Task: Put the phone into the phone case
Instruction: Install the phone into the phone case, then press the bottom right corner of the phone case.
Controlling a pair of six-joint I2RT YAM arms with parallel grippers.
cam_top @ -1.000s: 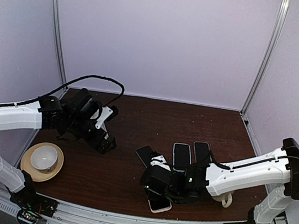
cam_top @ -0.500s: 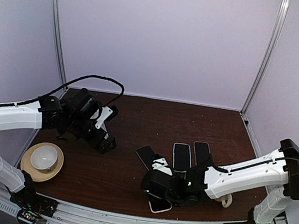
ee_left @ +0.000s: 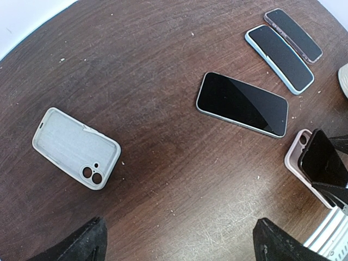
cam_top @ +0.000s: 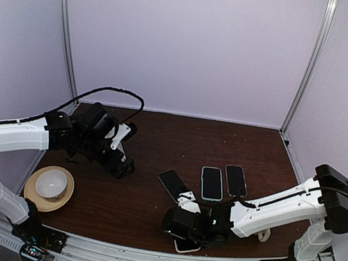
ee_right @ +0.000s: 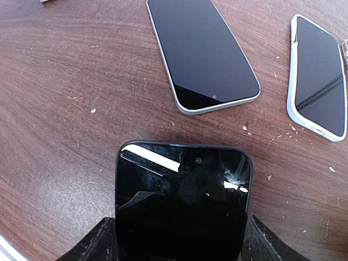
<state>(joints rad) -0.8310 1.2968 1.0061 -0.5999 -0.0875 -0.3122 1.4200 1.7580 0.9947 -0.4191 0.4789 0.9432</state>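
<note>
A dark wooden table [cam_top: 160, 135] carries three phones [cam_top: 211, 182] just beyond the right gripper [cam_top: 181, 227]. An empty grey case [ee_left: 76, 148] lies ahead of the left gripper [ee_left: 176, 247], a saucer [cam_top: 64, 199] behind it.

Soft, even light falls from above, leaving the pale walls [cam_top: 193, 42] flat and lilac. The dark worktop [cam_top: 179, 138] has a dull sheen and only faint shadows under the arms. In the right wrist view, white glare streaks the black phone [ee_right: 184, 201] screen. The left wrist view bows at its edges, and the left pincer [ee_left: 176, 239] shows its fingers [ee_left: 81, 244] dark and unsharp
</note>
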